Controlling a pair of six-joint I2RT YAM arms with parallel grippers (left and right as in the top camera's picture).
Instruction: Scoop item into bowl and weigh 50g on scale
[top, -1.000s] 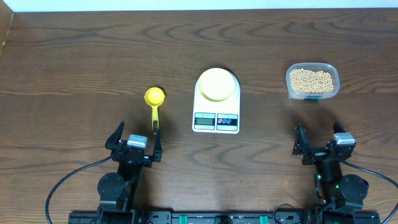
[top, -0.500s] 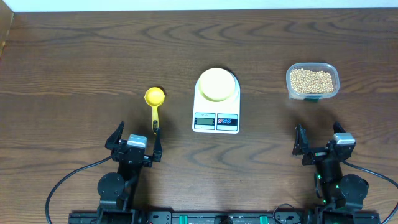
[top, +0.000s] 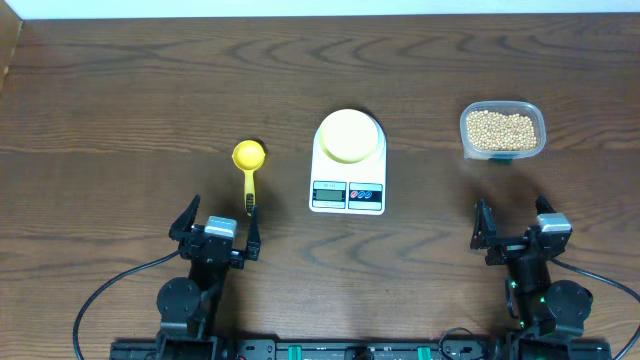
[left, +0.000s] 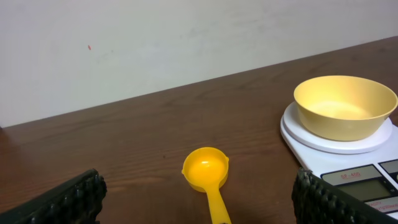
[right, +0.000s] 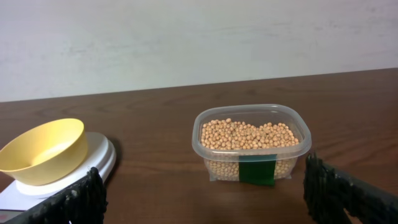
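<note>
Your left gripper (top: 220, 222) and right gripper (top: 512, 222) are both wide open and empty, so nothing's started. The scoop (top: 248, 165) lies just ahead of the left one. The beans (top: 501, 129) sit in the tub (top: 466, 140), and the bowl (top: 349, 135) is empty on the scale (top: 347, 195). I'd grab the scoop handle first.

You can see the little tan beans (top: 502, 130) piled in a clear tub (top: 463, 130) near the tabletop's right edge. Your empty yellow bowl (top: 349, 135) sits upright on the white scale (top: 347, 193), at the tabletop's middle.
</note>
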